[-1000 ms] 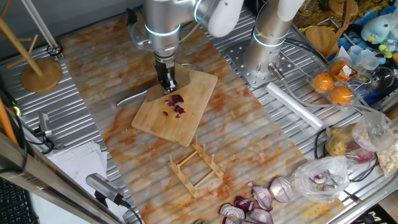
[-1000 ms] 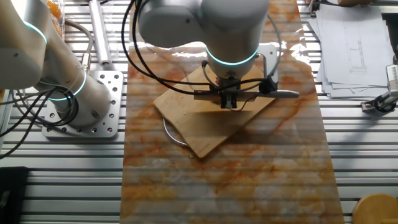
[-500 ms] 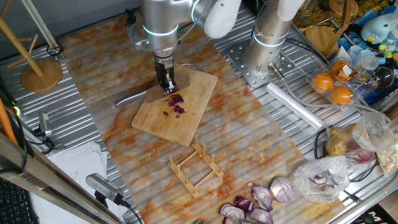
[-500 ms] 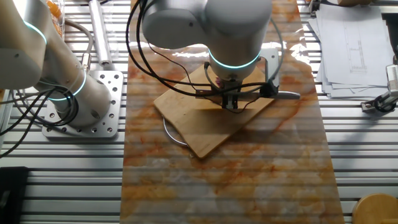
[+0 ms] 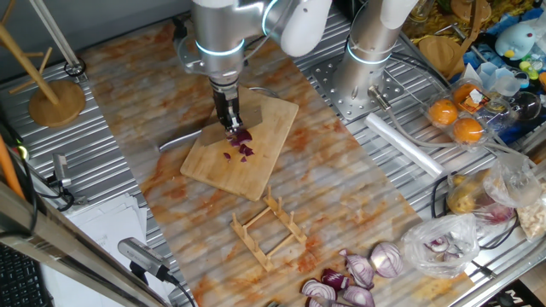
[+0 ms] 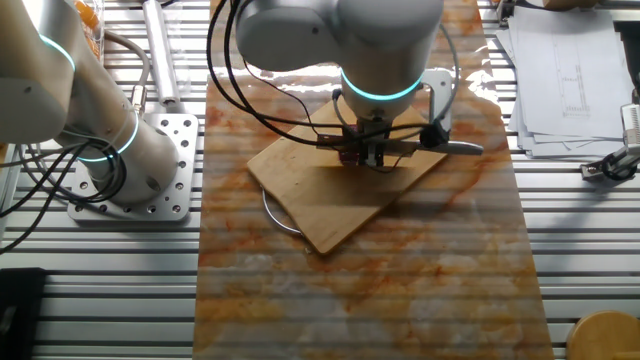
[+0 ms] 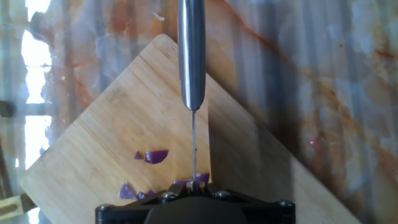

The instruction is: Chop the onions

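Observation:
The onions are a few small dark purple pieces lying near the middle of a bamboo cutting board. My gripper stands upright over the board at the far edge of the pieces, shut on a knife. The knife's metal handle sticks out past the board's edge. In the hand view the thin blade runs straight ahead into the steel handle, with onion pieces just left of it and more against the gripper. In the other fixed view the gripper sits over the board.
A wooden slatted rack lies just in front of the board. Halved red onions and a plastic bag sit at the near right. A second arm's base stands behind on the right, a wooden stand at the left.
The gripper with the knife has shifted a little across the board, ending closer to the onion pieces. The pieces and the board have stayed put.

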`<state>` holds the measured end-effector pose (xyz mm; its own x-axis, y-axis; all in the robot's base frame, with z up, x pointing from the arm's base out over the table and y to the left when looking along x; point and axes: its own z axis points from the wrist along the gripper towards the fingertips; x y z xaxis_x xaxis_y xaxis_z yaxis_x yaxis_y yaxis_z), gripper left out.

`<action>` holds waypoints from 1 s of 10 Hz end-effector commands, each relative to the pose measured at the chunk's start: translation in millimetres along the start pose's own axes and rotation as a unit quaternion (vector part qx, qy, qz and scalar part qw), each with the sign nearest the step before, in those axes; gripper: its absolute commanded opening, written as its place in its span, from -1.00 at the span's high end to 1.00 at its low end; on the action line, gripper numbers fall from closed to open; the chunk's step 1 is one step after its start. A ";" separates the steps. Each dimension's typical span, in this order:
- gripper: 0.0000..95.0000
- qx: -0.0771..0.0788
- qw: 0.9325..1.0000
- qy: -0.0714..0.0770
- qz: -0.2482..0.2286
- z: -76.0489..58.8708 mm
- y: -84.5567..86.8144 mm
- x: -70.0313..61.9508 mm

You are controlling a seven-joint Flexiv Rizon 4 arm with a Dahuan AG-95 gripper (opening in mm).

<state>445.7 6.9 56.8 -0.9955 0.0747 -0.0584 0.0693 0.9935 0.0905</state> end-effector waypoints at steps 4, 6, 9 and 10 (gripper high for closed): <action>1.00 -0.005 1.000 0.001 -0.010 -6.6 -5.8 5.2; 1.00 -0.005 1.000 0.001 -0.011 -5.6 -6.1 6.3; 1.00 -0.004 1.000 -0.002 -0.010 0.1 -4.7 9.0; 1.00 -0.003 1.000 -0.003 -0.010 1.4 -4.3 9.6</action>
<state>434.6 3.5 54.2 -0.9964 0.0548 -0.0645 0.0486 0.9944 0.0937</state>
